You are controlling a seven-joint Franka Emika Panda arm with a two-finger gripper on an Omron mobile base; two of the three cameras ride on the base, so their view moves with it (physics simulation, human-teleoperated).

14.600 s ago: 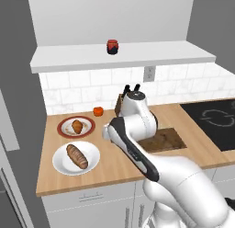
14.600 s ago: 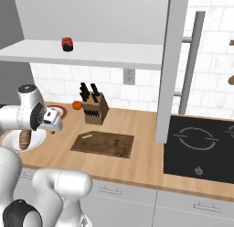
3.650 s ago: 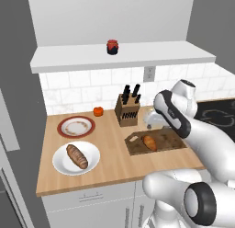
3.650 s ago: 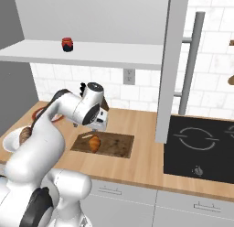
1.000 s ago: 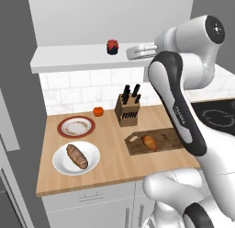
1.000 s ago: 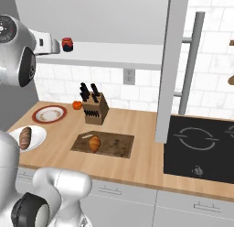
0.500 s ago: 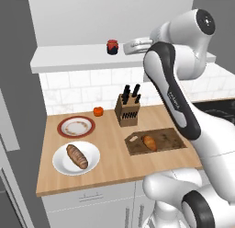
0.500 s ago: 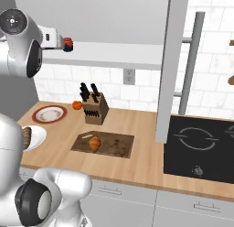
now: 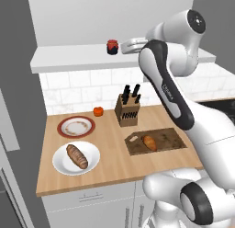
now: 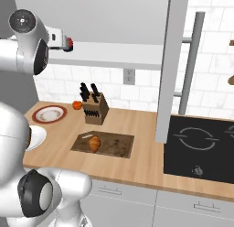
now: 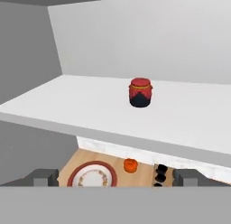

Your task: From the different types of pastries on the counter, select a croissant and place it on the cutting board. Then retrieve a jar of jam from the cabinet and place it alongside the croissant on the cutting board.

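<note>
The dark jar of jam (image 9: 112, 46) with its red lid stands on the cabinet's white shelf ledge (image 9: 69, 59). My gripper (image 9: 125, 46) is up at shelf height just right of the jar, open and apart from it. In the hand view the jar (image 11: 140, 92) stands ahead in the middle of the shelf (image 11: 67, 105), and the fingertips (image 11: 45, 177) are spread wide with nothing between them. The golden-orange croissant (image 9: 149, 142) lies on the dark wooden cutting board (image 9: 170, 139). The brown loaf (image 9: 76, 156) rests on a white plate (image 9: 62, 165) on the counter (image 9: 110, 162).
A red-rimmed plate (image 9: 76, 126), a small orange object (image 9: 97, 111) and a knife block (image 9: 127, 107) stand at the back of the counter. A black stove top (image 10: 205, 143) lies to the right, behind a grey vertical panel (image 10: 164, 66).
The hand has moved left along the shelf, closer to the jar. The croissant, earlier on the red-rimmed plate, now lies on the cutting board.
</note>
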